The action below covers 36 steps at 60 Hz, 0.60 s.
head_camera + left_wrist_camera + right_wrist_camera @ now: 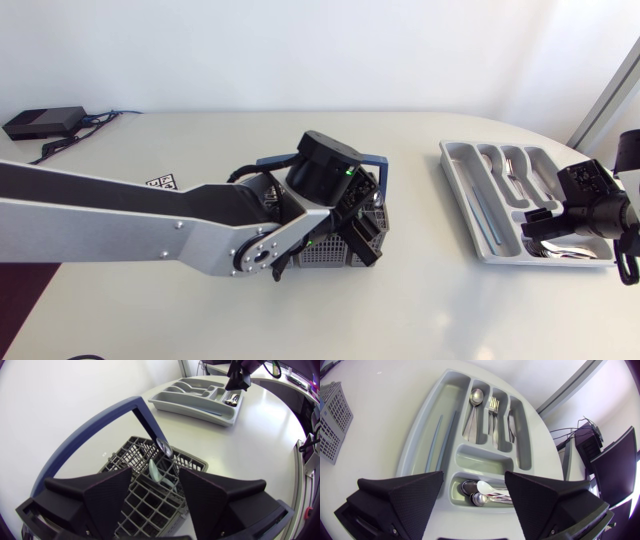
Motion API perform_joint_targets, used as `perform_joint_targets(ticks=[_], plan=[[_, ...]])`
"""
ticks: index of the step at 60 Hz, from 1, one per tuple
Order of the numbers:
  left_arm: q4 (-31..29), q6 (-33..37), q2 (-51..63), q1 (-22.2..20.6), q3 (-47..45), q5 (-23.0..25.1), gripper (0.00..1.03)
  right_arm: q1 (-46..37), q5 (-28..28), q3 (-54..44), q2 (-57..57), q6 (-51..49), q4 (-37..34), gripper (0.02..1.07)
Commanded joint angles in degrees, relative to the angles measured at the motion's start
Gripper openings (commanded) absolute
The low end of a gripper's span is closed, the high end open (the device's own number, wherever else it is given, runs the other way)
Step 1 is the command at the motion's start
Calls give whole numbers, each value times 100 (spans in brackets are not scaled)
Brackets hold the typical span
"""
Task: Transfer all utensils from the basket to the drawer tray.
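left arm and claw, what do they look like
The left arm is a long silver-grey link with a black upper face, screw-dotted round joint and black wrist housing showing a small green light. A thin black cable loops by the wrist. Its claw is matte black: two broad wedge-shaped fingers with finely textured faces.

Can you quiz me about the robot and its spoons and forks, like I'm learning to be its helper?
1. True or false: the dark grey plastic grid basket is empty.
2. The right arm's matte black gripper hangs over: A) the basket, B) the light grey plastic drawer tray, C) neither.
3. Fill in: the basket's arched handle is coloured ___.
Key: 1 false, a pale spoon and a shiny metal spoon are in it; 2 B; 3 blue.
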Motion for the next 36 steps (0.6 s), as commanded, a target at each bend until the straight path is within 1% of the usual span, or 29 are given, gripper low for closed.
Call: perform_joint_targets(ticks=[1, 9, 10, 15, 19, 24, 36], plan=[[109, 117, 264, -75, 187, -123, 41, 103, -4, -171, -78, 182, -23, 91], [206, 125, 343, -66, 187, -167, 28, 314, 5, -285, -113, 243, -15, 91], [232, 125, 343, -66, 195, -184, 24, 349, 5, -302, -139, 243, -15, 91], [303, 187, 387, -66, 213, -255, 16, 569, 5, -417, -236, 296, -15, 91], [311, 204, 422, -75, 222, -263, 7, 859, 5, -566, -412, 357, -15, 91], [320, 213, 439, -75, 213, -272, 4, 1281, 22, -707, -596, 472, -32, 91], [329, 213, 369, -31, 134, -263, 4, 2327, -30, -882, -1115, 806, -252, 91]])
